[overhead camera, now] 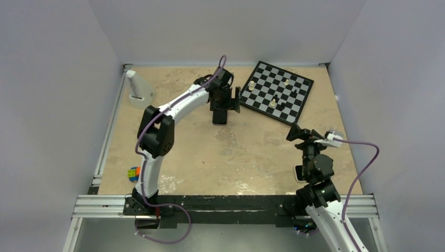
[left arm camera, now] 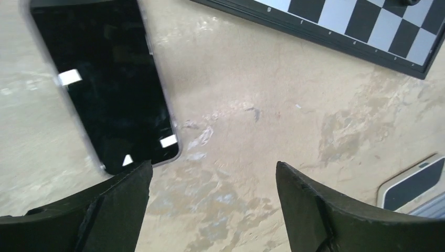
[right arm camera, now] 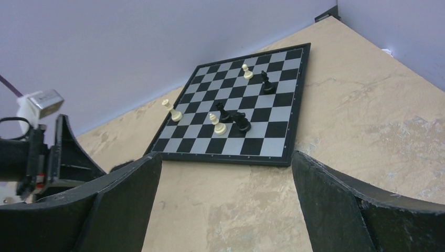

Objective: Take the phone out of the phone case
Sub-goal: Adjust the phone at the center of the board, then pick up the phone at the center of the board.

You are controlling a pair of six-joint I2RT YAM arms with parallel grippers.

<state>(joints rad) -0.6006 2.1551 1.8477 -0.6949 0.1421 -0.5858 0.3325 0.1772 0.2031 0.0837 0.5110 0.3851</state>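
Hovering with fingers spread and empty, the left gripper [left arm camera: 212,167] has the thin glossy black smartphone [left arm camera: 105,79] just ahead of one fingertip, apparently lying in its whitish translucent case [left arm camera: 166,105], so the removal seems not yet done.

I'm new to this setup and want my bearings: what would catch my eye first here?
The chessboard with a few scattered pieces, lying skewed at the far right of the table, stands out most. Next is the left gripper, open over its far middle, with the black phone lying screen-up just beside its fingers, not between them.
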